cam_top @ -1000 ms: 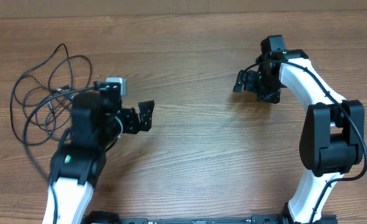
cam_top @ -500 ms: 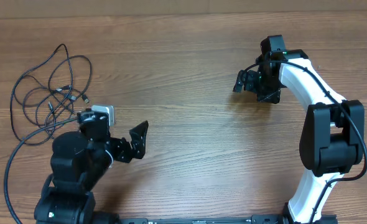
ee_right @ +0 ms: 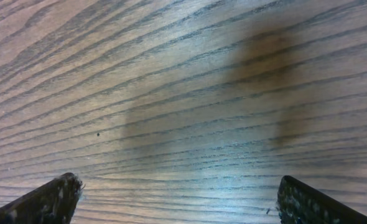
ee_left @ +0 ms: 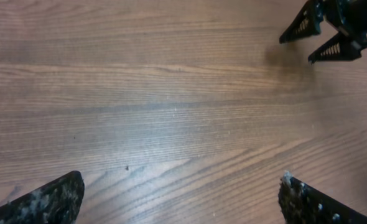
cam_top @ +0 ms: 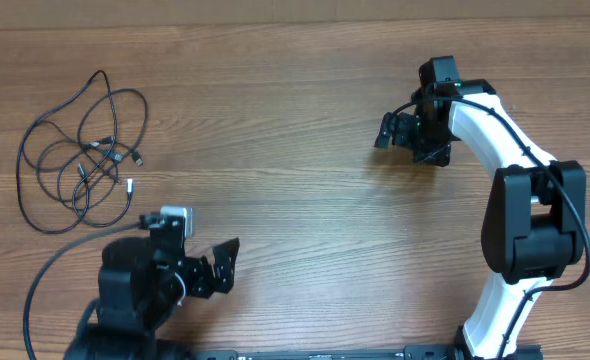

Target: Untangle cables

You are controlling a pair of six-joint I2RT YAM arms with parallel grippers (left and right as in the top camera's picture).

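Your left gripper (ee_left: 180,205) has its dark, speckled fingers (ee_left: 53,199) spread wide and holds nothing; under them you see only the brown wooden table (cam_top: 295,210). The left arm (cam_top: 130,300) sits folded low at the near edge, its wrist aimed toward the table's centre.

Your right gripper (cam_top: 403,140) also stands wide and empty, its fingers (ee_right: 46,202) above bare grain. The white right arm (cam_top: 485,125) rises from its near-right base and bends at a black elbow, wrist pointing left.

The thin black cables (cam_top: 80,165) lie in one loose, looped tangle at the far left, well apart from both grippers.
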